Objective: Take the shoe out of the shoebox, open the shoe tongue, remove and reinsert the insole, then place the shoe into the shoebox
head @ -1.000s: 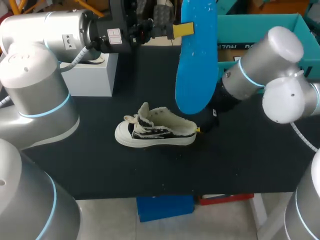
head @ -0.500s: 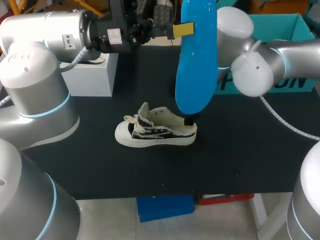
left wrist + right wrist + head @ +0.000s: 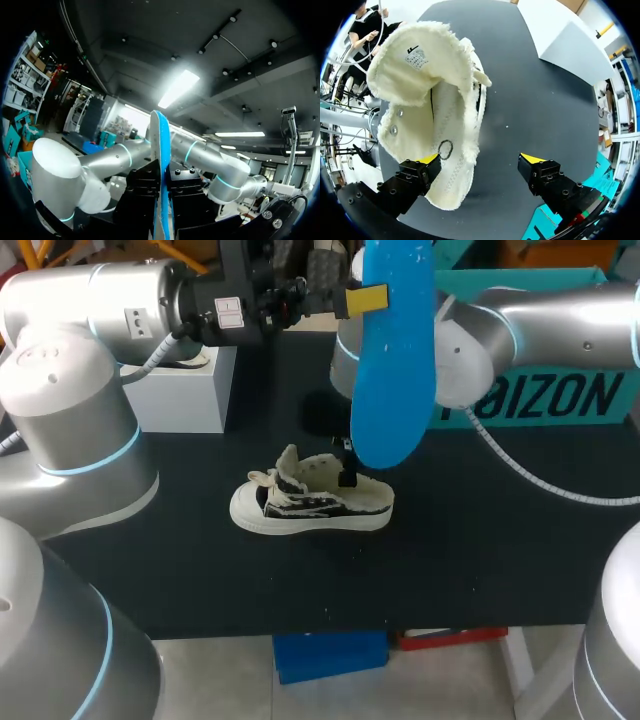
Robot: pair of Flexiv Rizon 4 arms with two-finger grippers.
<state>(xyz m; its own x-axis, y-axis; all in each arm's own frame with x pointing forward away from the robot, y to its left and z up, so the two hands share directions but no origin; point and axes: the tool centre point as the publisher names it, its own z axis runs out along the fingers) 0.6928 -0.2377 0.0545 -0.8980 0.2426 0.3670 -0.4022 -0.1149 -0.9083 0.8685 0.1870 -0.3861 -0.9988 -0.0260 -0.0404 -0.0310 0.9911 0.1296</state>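
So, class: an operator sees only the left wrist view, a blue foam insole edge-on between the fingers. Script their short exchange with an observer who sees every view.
Operator: Where's the shoe?
Observer: The cream-and-black canvas shoe stands upright on the black table, toe toward the robot's left.
Operator: Is the right gripper holding it?
Observer: No. The right gripper is open, one yellow tip over the shoe's opening, the other over bare table.
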